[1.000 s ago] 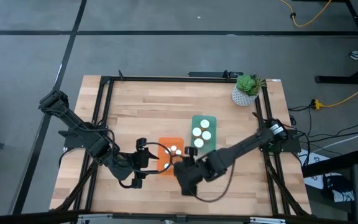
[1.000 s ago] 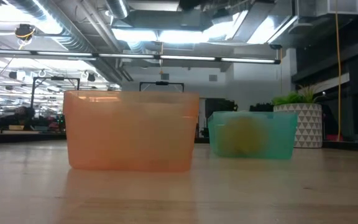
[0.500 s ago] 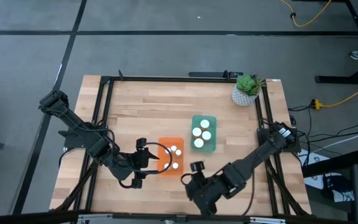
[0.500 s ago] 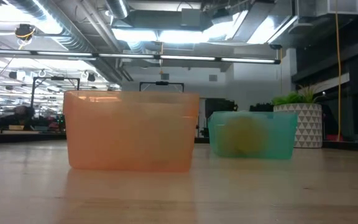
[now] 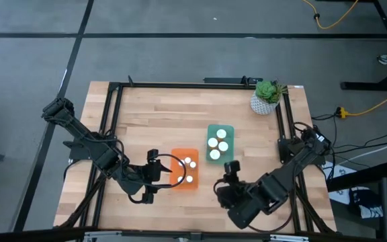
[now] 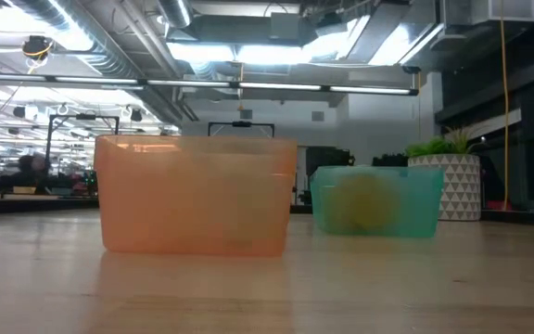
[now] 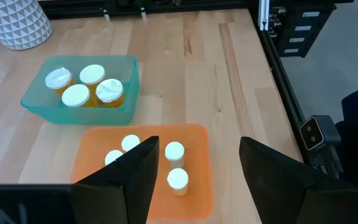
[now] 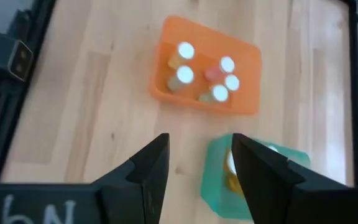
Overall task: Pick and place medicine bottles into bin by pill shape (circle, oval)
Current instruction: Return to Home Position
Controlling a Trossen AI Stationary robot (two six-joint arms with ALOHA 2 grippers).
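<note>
Orange bin (image 5: 185, 169) and teal bin (image 5: 220, 143) hold every one of the medicine bottles (image 5: 215, 142).
Five small bottles (image 8: 184, 74) stand in the orange one, four larger bottles (image 7: 76, 95) in the teal one near the counter's (image 5: 153, 121) middle. My left claw (image 5: 160, 176) hangs partly open just beside the orange bin. My right claw (image 5: 228, 176), fingers also spread, hangs toward the edge farthest from the plant pot (image 5: 264, 101).
</note>
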